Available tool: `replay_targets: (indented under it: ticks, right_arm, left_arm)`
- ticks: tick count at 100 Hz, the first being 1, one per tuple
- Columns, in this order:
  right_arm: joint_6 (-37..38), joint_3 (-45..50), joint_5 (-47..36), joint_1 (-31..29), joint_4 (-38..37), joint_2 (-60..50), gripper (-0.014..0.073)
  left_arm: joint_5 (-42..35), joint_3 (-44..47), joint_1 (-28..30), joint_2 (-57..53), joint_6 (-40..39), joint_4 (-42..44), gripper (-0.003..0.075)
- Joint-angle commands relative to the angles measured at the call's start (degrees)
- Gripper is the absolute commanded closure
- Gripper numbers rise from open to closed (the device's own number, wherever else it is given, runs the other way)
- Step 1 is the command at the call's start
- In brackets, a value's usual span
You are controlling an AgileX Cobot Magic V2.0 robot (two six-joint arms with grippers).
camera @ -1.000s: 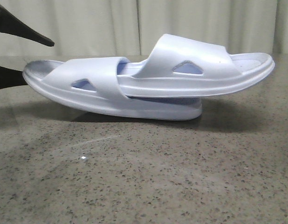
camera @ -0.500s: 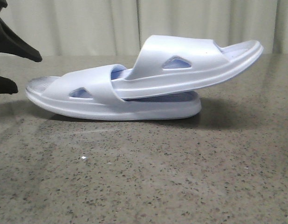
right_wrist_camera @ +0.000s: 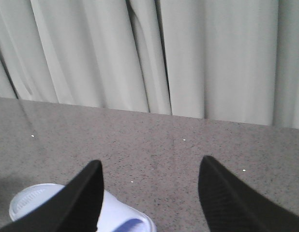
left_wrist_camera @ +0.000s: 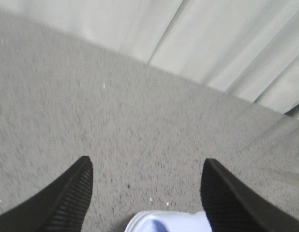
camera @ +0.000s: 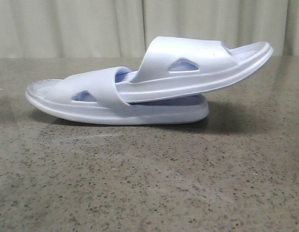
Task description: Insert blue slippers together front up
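Note:
Two pale blue slippers lie nested on the speckled grey table point(camera: 149, 183). The lower slipper point(camera: 91, 99) lies flat. The upper slipper point(camera: 202, 67) has one end pushed under the lower one's strap and its other end tilted up to the right. No gripper shows in the front view. My left gripper point(left_wrist_camera: 147, 166) is open and empty, with a slipper's end point(left_wrist_camera: 166, 222) between and below its fingers. My right gripper point(right_wrist_camera: 149, 169) is open and empty, with a slipper's end point(right_wrist_camera: 115, 215) by the left one of its two fingers, reaching between them.
Pale curtains point(camera: 149, 26) hang behind the far edge of the table. The curtains also show in the right wrist view point(right_wrist_camera: 140, 53) and the left wrist view point(left_wrist_camera: 227, 43).
The left gripper let go of the lower slipper and drew back out of the front view to the left. The lower slipper's left end settled down onto the table.

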Motion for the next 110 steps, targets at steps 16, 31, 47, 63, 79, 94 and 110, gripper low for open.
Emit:
replay_targets:
  ticks: [16,31,47,63,79,94,110]
  right_arm:
    - [-0.43,3.36,-4.60,-0.34,-7.38,-0.05,0.0224]
    - [-0.43,7.85,-7.86,-1.40,-8.37,-1.54,0.0224]
    - [-0.03,12.90,-10.89,-6.36,-8.37,-6.11,0.0224]
    - [-0.03,17.04,-10.98,-11.46,-8.98,-11.89,0.0224]
    - [-0.03,19.07,-10.03,-12.51,-8.98,-16.84,0.0224]
    - [-0.03,19.58,-8.66,-12.51,-9.75,-17.82,0.0224]
    - [-0.03,19.58,-8.43,-12.51,-11.16,-17.82,0.0278]
  left_arm:
    - [-3.22,0.22,-0.28,-13.12,0.58,5.11,0.0295]
    - [-8.37,4.79,-0.28,-21.85,0.69,8.22,0.0295]
    - [-10.40,11.23,-0.28,-30.29,0.69,8.63,0.0295]
    - [-10.93,16.58,-0.28,-36.68,0.69,9.13,0.0295]
    - [-12.00,20.43,-0.28,-39.21,0.69,9.27,0.0295]
    - [-12.20,21.41,-0.28,-39.21,0.69,9.27,0.0300]
    - [-12.29,21.41,-0.28,-39.21,0.69,9.17,0.0415]
